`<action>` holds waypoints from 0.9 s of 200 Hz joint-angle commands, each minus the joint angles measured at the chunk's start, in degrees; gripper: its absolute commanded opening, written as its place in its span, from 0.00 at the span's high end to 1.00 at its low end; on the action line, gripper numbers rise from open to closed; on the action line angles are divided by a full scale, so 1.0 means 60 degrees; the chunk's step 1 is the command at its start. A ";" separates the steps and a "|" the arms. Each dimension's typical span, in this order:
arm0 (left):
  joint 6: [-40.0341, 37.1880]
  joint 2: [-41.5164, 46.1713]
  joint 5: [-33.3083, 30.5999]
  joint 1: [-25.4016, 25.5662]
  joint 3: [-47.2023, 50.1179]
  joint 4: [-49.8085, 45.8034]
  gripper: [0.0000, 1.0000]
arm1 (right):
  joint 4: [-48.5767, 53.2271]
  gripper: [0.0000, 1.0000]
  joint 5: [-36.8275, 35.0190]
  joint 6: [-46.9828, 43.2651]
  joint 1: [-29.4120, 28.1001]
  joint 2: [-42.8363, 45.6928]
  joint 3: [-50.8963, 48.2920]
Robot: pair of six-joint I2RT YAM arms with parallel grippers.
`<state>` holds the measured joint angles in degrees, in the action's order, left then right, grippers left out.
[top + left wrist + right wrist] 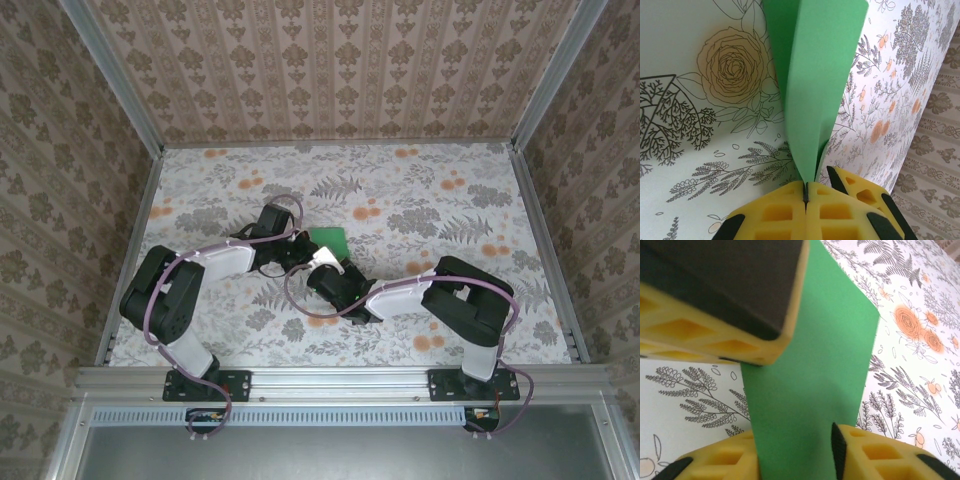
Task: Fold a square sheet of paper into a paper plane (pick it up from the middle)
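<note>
Two yellow-padded hands meet on the green paper sheet (328,238) near the middle of the surface (420,190). My left hand (805,192) is pinched tight on its folded edge, and the sheet opens from there in a narrow V above the flowered surface. My right hand (796,460) stands apart, fingers (875,457) flanking the sheet's lower end; I cannot tell whether they press it. Beyond, patterned walls (330,70) close the surface.

Floral-print table (430,200) between damask-patterned walls (330,70), aluminium rails (340,380) along the edges.
</note>
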<state>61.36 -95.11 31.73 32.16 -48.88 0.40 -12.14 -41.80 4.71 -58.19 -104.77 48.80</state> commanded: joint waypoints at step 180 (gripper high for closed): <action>-0.0677 0.2010 -0.0783 -0.1596 0.1212 -0.0787 0.58 | -0.0070 0.96 0.3271 0.1186 0.0730 0.0400 -0.0440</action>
<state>59.02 -85.67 28.60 22.98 -44.31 -4.49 -12.23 -29.80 8.03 -55.44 -104.75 47.48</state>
